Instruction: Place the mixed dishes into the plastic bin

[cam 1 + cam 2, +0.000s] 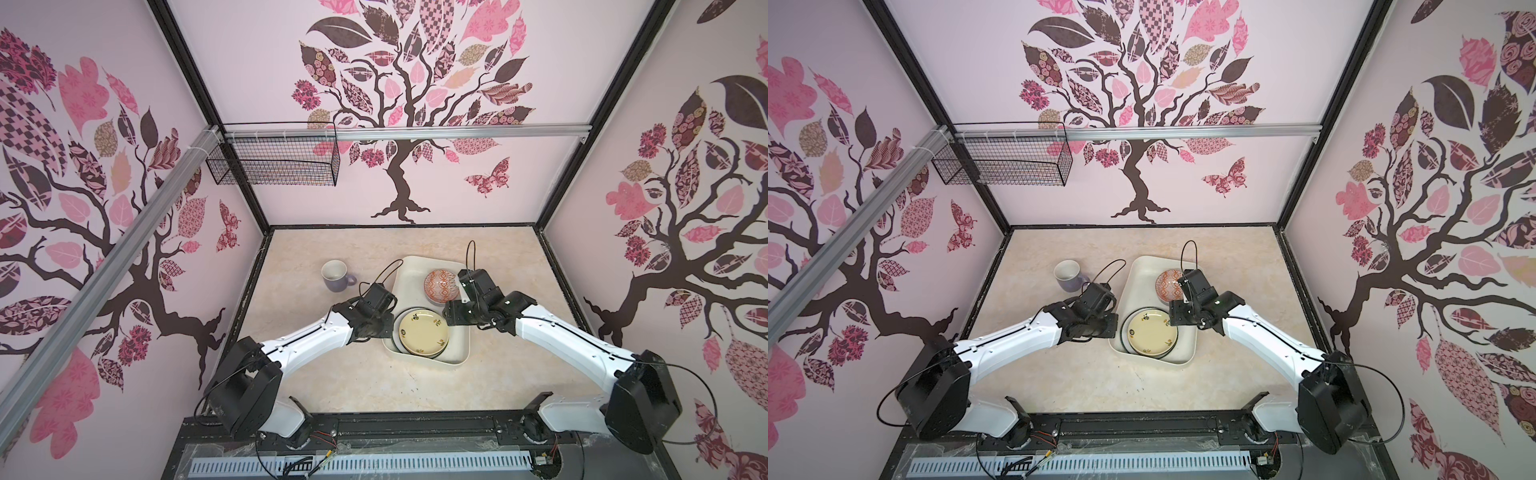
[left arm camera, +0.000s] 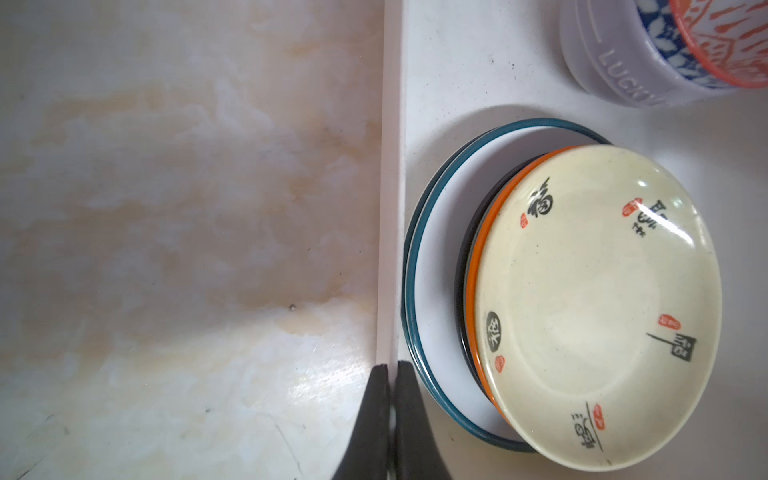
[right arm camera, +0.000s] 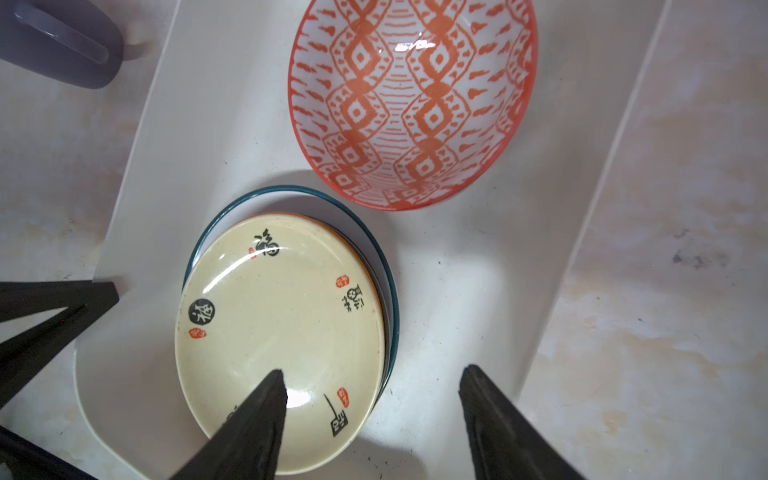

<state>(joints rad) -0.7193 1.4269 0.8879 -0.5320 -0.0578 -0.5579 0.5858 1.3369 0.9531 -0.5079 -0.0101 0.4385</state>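
- Dishes are nearly all inside the plastic bin [image 1: 411,286]. A plate stack topped by the cream plate [image 1: 424,332] lies at its near end. The orange-patterned bowl [image 1: 440,284] sits nested over the lavender bowl [image 2: 615,66] at its far end.
- Only the lavender mug [image 1: 336,275] stands outside the bin, upright on the table [image 1: 332,374] near the bin's far left corner, handle turned toward it.
- The left gripper [image 2: 390,368] is closed at the bin's left wall, apparently pinching the rim, though the contact is partly hidden.
- The right gripper [image 3: 374,370] hangs above the bin, jaws spread and empty, one tip over the cream plate.
- Judged step: the last pick, the mug.
- The next move probably calls for the left gripper to release the rim, grip the mug's wall or handle, and set it on the bin's bare far-left floor.
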